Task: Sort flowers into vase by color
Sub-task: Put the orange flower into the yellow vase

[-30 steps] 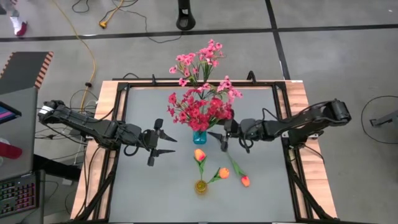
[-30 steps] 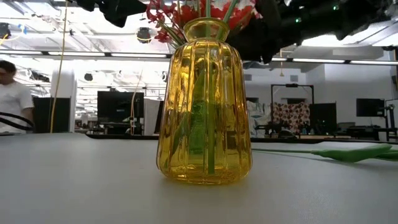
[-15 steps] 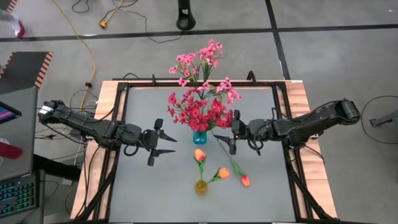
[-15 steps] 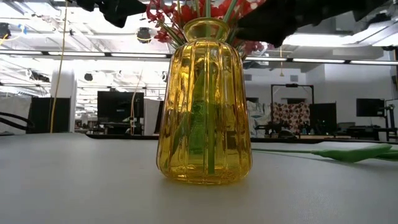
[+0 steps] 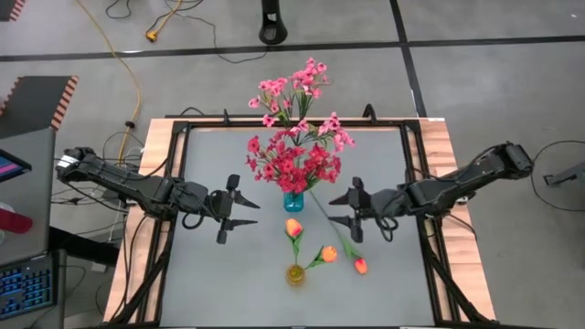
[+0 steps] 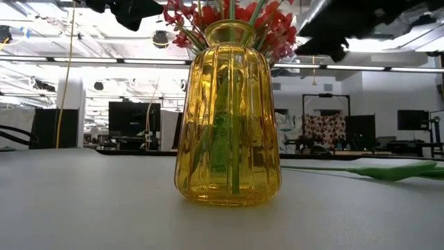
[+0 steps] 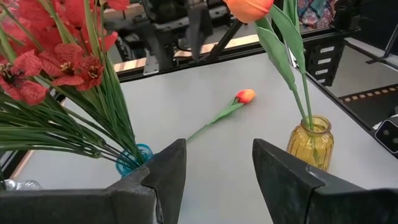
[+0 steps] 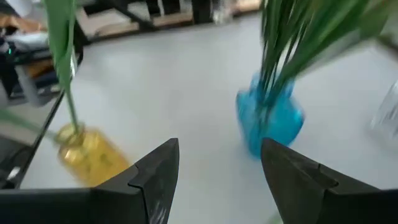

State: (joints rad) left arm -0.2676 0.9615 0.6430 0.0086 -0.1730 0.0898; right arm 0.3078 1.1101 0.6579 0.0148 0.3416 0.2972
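Note:
Red sprays (image 5: 291, 164) stand in a blue vase (image 5: 292, 201); behind them are pink sprays (image 5: 300, 91). Two orange buds (image 5: 292, 227) (image 5: 328, 253) stand with their stems in a yellow vase (image 5: 295, 273) (image 6: 229, 118). A third orange bud (image 5: 360, 266) (image 7: 244, 96) lies flat on the table, its stem running toward the blue vase. My left gripper (image 5: 256, 213) (image 7: 219, 168) hovers open to the left of the blue vase. My right gripper (image 5: 333, 209) (image 8: 219, 168) hovers open to its right, above the lying stem, and touches nothing.
The grey table top (image 5: 219, 274) is bare to the left of the vases and on its near side. A dark frame rail (image 5: 430, 228) runs along the table's edges. In the right wrist view a clear glass thing (image 8: 385, 112) shows beyond the blue vase (image 8: 270, 121).
My right gripper has drawn back from beside the blue vase toward the table's right edge. The flowers and vases have stayed where they were.

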